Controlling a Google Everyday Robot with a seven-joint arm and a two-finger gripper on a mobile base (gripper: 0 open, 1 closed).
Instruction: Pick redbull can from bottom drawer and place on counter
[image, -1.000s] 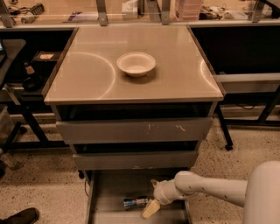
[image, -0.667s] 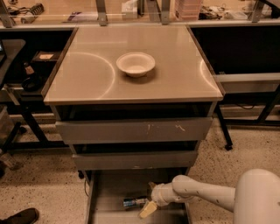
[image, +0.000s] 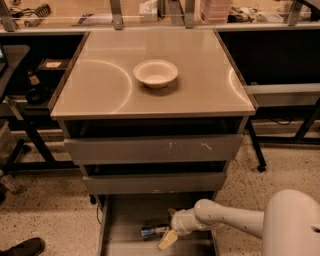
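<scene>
One pale two-finger gripper (image: 169, 228) down inside the lowest grey metal drawer (image: 125, 220), a wide shallow tray standing open at floor level beneath the cabinet. Jaws apart, cream fingers (image: 167, 240) spread to either side of one end of a small slim silver-and-blue redbull can (image: 152, 231). Lying on its side on the flat grey drawer floor, lengthwise left to right, right end between the spread fingers; hard to tell whether touched by either one. Carried on a smooth white arm (image: 230, 220) reaching in from the right, out of a rounded white body section (image: 292, 225) at the lower right corner.

Above the open tray, two scuffed grey drawer fronts (image: 155, 149), each with a dark gap over it. Topping the cabinet, a large square beige-grey glossy counter (image: 100, 95) marked with faint curved arcs. Sitting upright near the middle of the counter, a round white bowl (image: 156, 73), well apart from the can below.

Around the cabinet, speckled flooring (image: 45, 210), dark table legs (image: 35, 145) at left, and a dark shoe (image: 22, 247) in the lower left corner.
</scene>
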